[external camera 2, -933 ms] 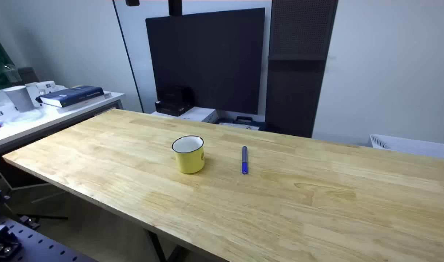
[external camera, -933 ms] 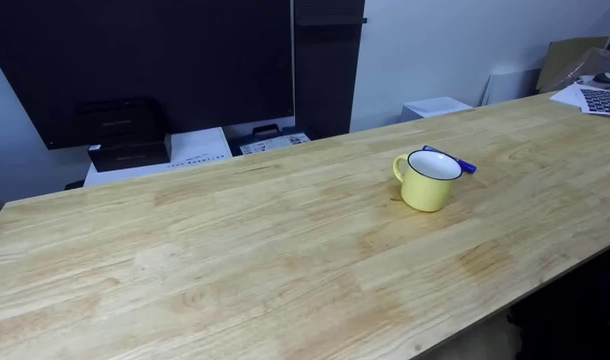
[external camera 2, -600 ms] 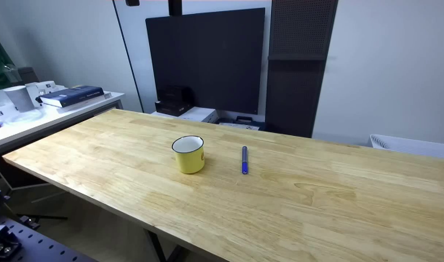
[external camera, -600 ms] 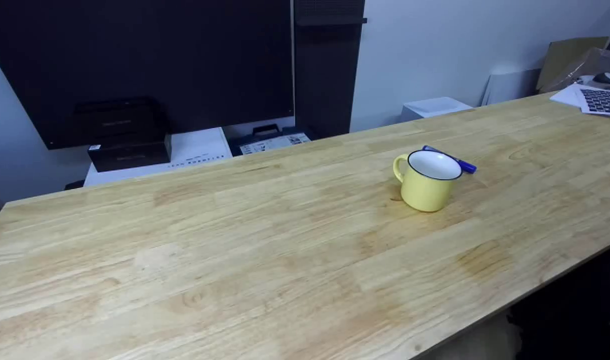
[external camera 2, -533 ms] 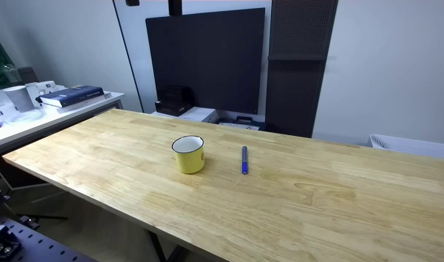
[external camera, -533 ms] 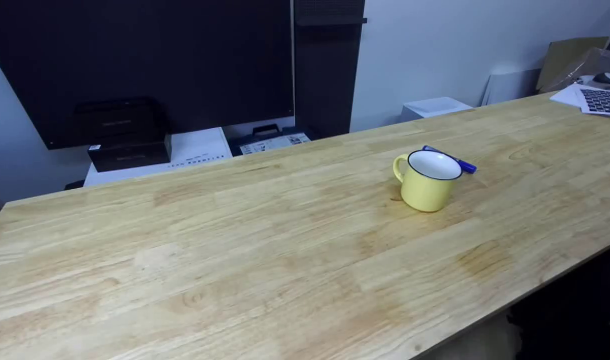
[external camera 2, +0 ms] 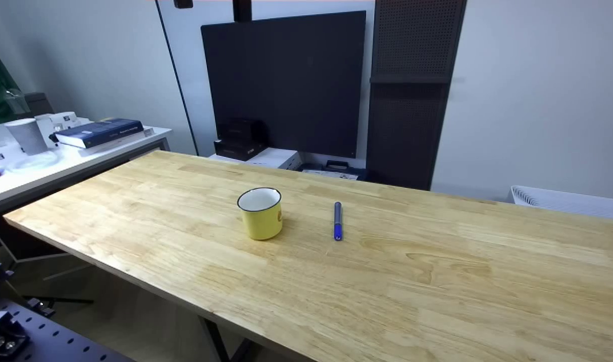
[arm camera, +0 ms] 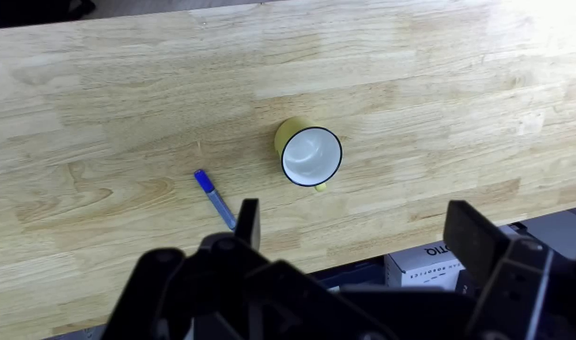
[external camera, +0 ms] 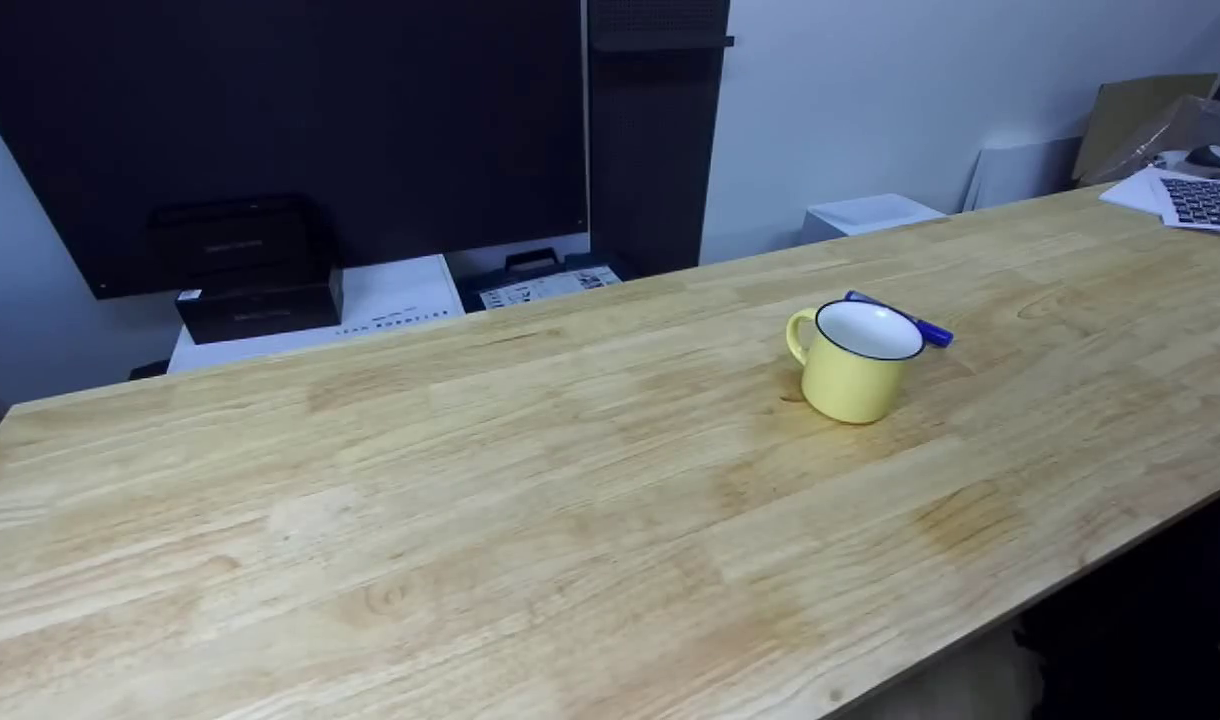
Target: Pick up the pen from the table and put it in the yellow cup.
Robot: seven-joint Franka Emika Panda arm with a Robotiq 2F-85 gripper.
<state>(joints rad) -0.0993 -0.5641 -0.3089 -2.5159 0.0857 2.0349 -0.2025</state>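
The blue pen [external camera 2: 338,221] lies on the light-wood table [external camera 2: 412,281], beside the yellow cup [external camera 2: 263,223] and apart from it. In an exterior view the pen [external camera: 936,334] is partly hidden behind the upright cup [external camera: 850,388]; the cup's handle shows there on the table [external camera: 470,500]. In the wrist view my gripper [arm camera: 353,208] is wide open and empty, high above the table [arm camera: 151,94]. The cup [arm camera: 288,132] lies ahead of the jaws; the pen [arm camera: 217,200] is by the left finger, which hides its end. Two dark shapes at an exterior view's top edge seem to be the fingertips [external camera 2: 213,5].
A keyboard [external camera: 1210,203] and papers lie at the table's far right end. Behind the table stand boxes [external camera: 258,305], a white bin [external camera: 870,212] and a large black screen [external camera: 320,130]. A side table holds a blue book [external camera 2: 98,133] and a grey cup [external camera 2: 29,137].
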